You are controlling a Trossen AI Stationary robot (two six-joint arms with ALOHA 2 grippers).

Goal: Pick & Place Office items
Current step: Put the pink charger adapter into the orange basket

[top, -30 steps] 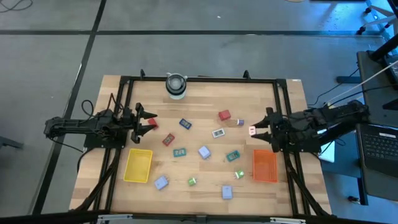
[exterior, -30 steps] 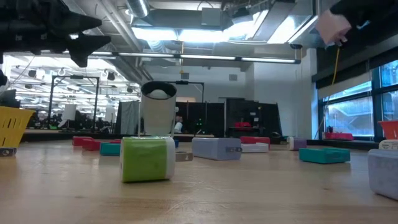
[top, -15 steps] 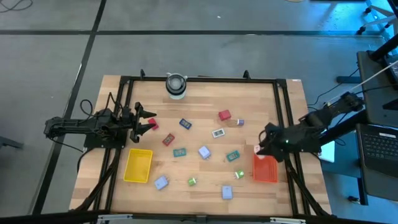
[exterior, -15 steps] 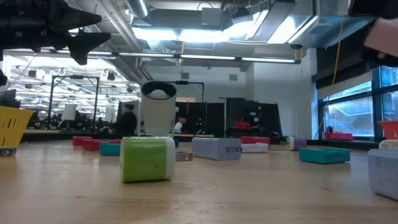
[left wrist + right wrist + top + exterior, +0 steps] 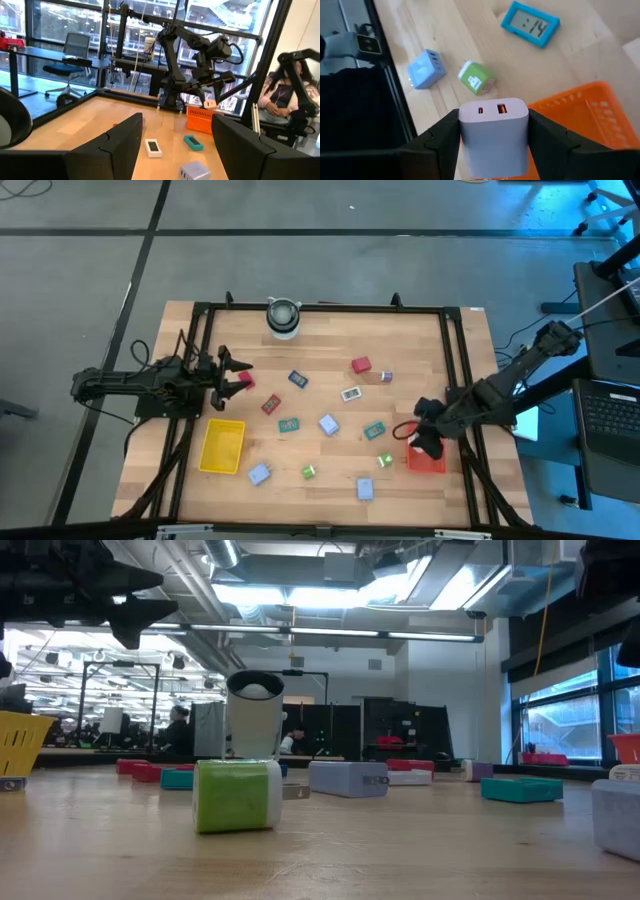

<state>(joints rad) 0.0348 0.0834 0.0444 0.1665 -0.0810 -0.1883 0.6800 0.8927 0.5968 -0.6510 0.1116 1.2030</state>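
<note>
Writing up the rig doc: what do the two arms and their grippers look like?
Both arms are black with jointed segments. The left gripper has two pointed dark fingers. The right gripper has broad, angular matte-black fingers. A black cable loops beside the right wrist in the overhead view.

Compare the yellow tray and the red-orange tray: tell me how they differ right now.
The yellow tray sits on the table's left side, the red-orange tray on its right. No arm is over the yellow tray, while the right gripper, shut on a pale charger block, hangs above the red-orange one. The left gripper waits open beyond the yellow tray. Both trays are rectangular with latticed walls.
</note>
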